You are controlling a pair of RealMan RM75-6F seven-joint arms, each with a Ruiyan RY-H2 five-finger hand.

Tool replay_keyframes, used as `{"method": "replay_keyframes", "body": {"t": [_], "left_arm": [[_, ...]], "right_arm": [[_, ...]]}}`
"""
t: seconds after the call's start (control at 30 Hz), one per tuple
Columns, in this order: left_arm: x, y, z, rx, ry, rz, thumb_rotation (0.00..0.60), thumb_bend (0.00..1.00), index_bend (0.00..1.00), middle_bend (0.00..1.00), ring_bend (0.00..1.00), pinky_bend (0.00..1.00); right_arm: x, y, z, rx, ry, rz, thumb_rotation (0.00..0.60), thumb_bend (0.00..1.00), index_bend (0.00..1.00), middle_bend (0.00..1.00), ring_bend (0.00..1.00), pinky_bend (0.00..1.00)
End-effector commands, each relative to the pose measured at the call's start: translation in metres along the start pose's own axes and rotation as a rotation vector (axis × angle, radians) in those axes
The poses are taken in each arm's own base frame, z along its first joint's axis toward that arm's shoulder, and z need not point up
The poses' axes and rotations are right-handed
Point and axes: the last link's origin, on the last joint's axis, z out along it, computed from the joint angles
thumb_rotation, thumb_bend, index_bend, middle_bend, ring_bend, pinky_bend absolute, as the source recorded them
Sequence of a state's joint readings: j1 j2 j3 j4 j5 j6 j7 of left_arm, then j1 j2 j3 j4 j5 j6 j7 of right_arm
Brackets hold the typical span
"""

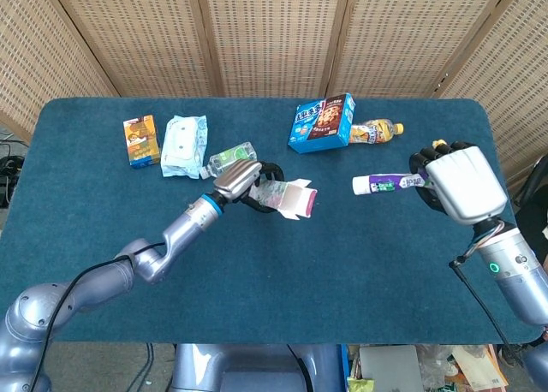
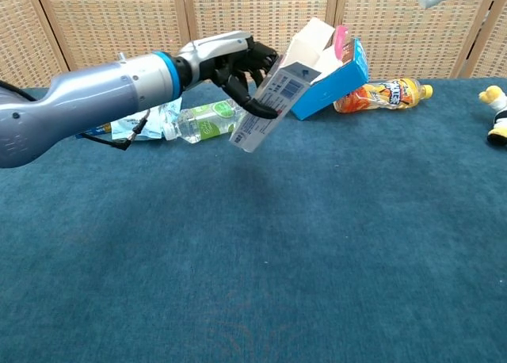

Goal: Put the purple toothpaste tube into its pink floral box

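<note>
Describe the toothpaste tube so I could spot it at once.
Look at the right side of the blue table, where the right hand is raised. The tube sticks out of it toward the middle, white cap first. It is the only slim purple and white thing, and it is held up rather than lying on the cloth.

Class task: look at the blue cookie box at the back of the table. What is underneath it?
The blue cookie box leans tilted, its right end propped on the orange drink bottle. The bottle's covered end and anything else beneath it cannot be seen.
</note>
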State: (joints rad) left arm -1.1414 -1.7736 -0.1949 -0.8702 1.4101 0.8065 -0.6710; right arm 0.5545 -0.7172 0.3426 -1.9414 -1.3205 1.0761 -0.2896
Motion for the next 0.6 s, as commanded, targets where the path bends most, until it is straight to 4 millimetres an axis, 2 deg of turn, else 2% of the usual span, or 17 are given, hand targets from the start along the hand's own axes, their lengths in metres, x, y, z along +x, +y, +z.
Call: {"method": "replay_keyframes", "body": {"t": [0.03,0.6], "left_arm": [[-0.003,0.01,0.01,0.002,-0.003,-0.009,0.6,0.24,0.59,0.47,0.51,0.53],[-0.013,0.034,0.03,0.0,-0.015,-0.031,0.6,0.24,0.59,0.47,0.51,0.53]], "right_arm": [[0.004,-0.01,0.006,0.026,-0.005,-0.017,0.6,0.68,0.67,0.67,0.54,0.53],[0.021,-0.044,0.02,0.108,-0.012,-0.099,0.6,0.68,0.67,0.67,0.54,0.53]]}}
